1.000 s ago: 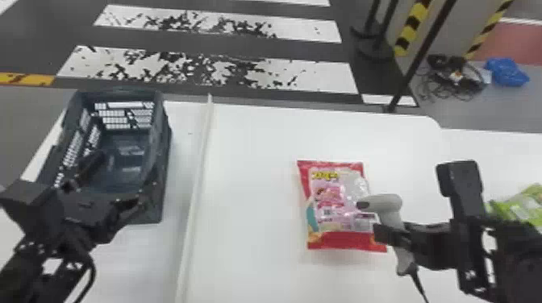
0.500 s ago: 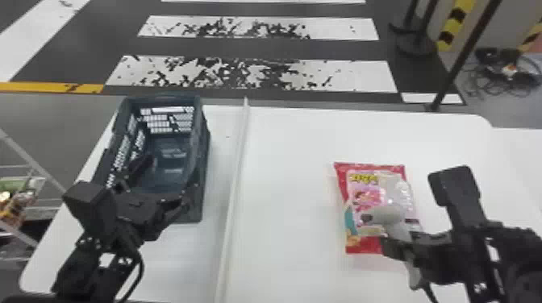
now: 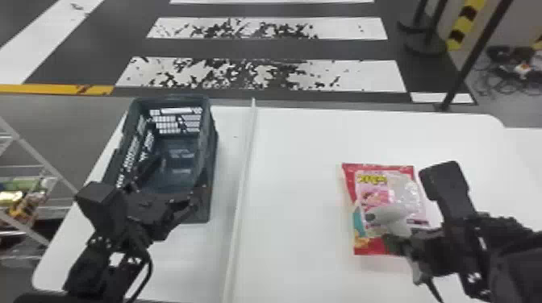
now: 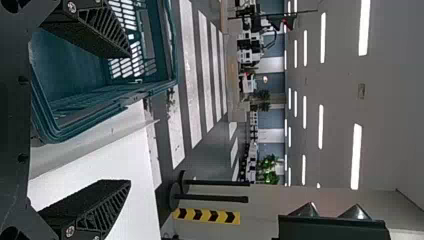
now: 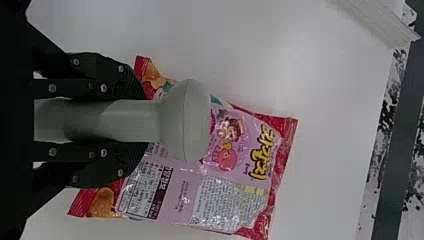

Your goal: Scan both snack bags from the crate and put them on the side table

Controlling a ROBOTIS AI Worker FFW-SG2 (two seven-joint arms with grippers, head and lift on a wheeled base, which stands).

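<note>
My right fingers (image 5: 112,167) grip the scanner (image 5: 186,120), my left fingers (image 4: 97,32) gape, and the snack bag (image 5: 237,150) seems light, slick, crushable, best pinched by one edge.

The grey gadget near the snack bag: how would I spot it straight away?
Find the white table, then the flat, red-edged snack bag on it. Over the bag, the robot's right end effector holds the grey gadget by its handle. Its plain, rounded head sets it apart from the bag's shiny, colourful print.
</note>
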